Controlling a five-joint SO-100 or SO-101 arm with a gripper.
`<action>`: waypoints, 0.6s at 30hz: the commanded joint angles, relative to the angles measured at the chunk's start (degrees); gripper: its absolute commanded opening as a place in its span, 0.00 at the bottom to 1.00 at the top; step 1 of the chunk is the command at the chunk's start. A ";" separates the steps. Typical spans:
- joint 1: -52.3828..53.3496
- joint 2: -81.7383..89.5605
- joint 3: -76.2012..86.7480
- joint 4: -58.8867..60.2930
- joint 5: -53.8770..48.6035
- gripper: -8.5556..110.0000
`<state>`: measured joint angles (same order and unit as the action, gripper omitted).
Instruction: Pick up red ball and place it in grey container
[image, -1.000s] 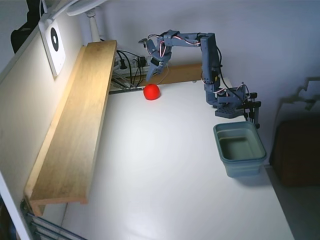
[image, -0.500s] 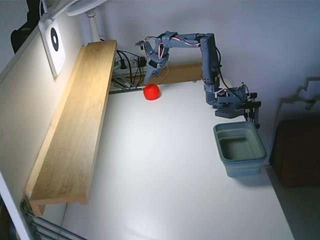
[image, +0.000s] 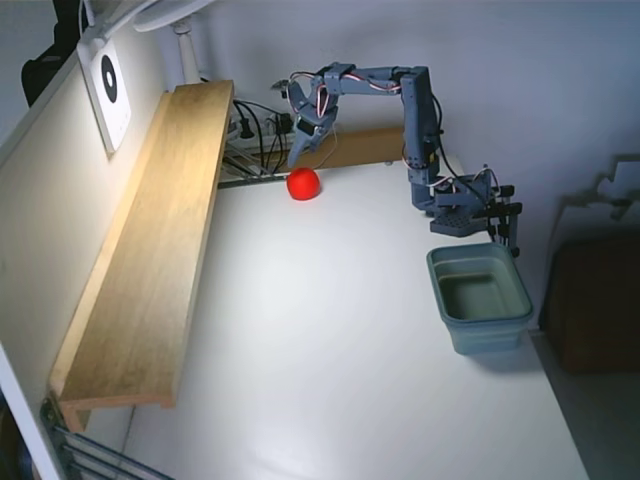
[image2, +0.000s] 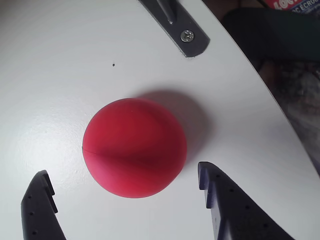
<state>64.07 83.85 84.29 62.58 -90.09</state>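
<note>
Fingers (image2: 127, 205) spread open at 6 o'clock of red ball (image2: 134, 147) in wrist view, flanking it without contact; ball on table (image2: 65, 75).

Red ball (image: 303, 184) on table (image: 330, 340), far left of grey container (image: 480, 298).
</note>
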 joint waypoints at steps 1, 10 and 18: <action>0.21 2.42 0.82 -1.42 0.09 0.39; 0.21 2.20 6.93 -7.75 0.09 0.39; 0.21 1.24 12.59 -14.37 0.09 0.39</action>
<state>64.16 84.02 95.98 50.10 -90.09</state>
